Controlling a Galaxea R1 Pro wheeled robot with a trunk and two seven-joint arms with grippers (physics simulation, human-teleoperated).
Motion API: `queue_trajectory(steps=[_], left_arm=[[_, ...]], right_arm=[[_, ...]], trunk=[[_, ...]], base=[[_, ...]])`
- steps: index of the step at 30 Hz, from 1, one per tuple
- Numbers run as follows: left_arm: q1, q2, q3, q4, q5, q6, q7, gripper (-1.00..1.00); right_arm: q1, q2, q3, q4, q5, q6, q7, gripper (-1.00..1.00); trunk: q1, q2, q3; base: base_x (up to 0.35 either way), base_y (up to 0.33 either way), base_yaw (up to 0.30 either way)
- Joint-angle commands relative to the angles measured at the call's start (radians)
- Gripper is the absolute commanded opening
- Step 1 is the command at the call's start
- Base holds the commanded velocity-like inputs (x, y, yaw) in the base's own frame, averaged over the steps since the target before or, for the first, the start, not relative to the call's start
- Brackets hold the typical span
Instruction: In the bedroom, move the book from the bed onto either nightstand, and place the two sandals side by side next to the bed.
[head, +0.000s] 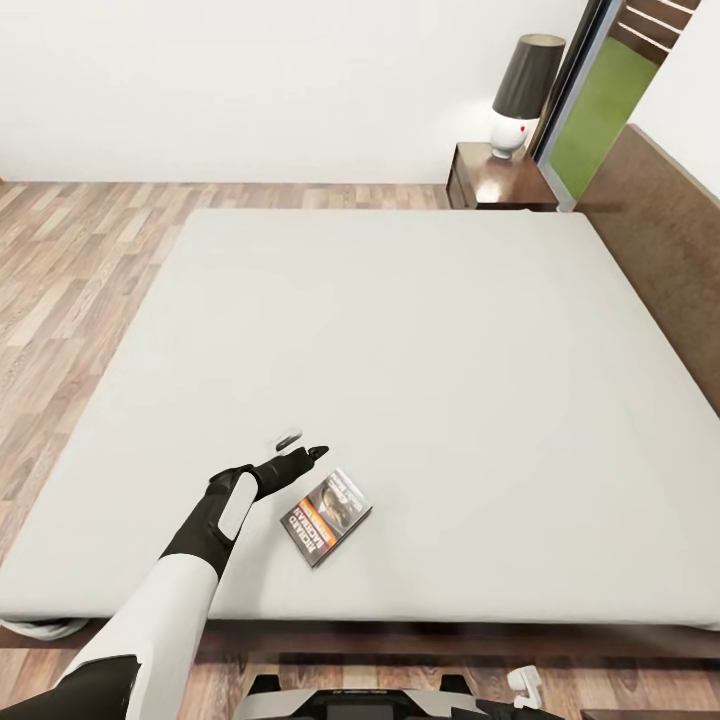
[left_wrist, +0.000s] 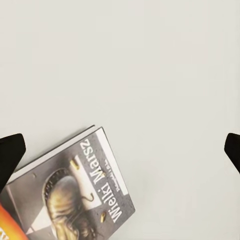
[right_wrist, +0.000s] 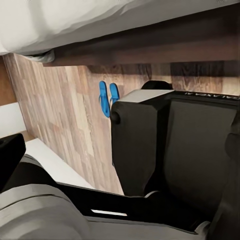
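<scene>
The book (head: 327, 517) lies flat on the pale mattress of the bed (head: 400, 330), low in the head view and near the bed's front edge, so moving it is not yet done. Just to its upper left in that frame hovers the left gripper (head: 296, 449), its fingers spread wide and holding nothing; in the left wrist view the book (left_wrist: 70, 192) sits off to one side, between the two dark fingertips (left_wrist: 10, 155) but nearer one of them, so the claw looks not quite centred over it. The nightstand (head: 492, 178) stands well apart, in the upper right of the head view beside the headboard, with a lamp (head: 522, 92) on it. In the right wrist view the two sandals (right_wrist: 108, 98) lie side by side on the wood floor (right_wrist: 65, 115) near the bed frame, so that part looks finished. The right gripper's state I cannot tell.
</scene>
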Motion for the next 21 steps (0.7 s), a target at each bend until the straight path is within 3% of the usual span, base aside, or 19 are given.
queue_trajectory(steps=[1,21], left_arm=[[0.0,-0.001,0.006,-0.001,0.004,0.009,-0.003,1.0],[0.0,-0.001,0.006,-0.001,0.004,0.009,-0.004,1.0]], right_arm=[[0.0,-0.002,0.004,-0.001,-0.011,0.009,0.0,1.0],[0.0,-0.002,0.005,-0.001,-0.011,0.009,-0.001,1.0]], trunk=[[0.004,-0.008,-0.004],[0.081,-0.148,-0.067]], base=[[0.0,0.0,0.0],[0.0,0.0,0.0]])
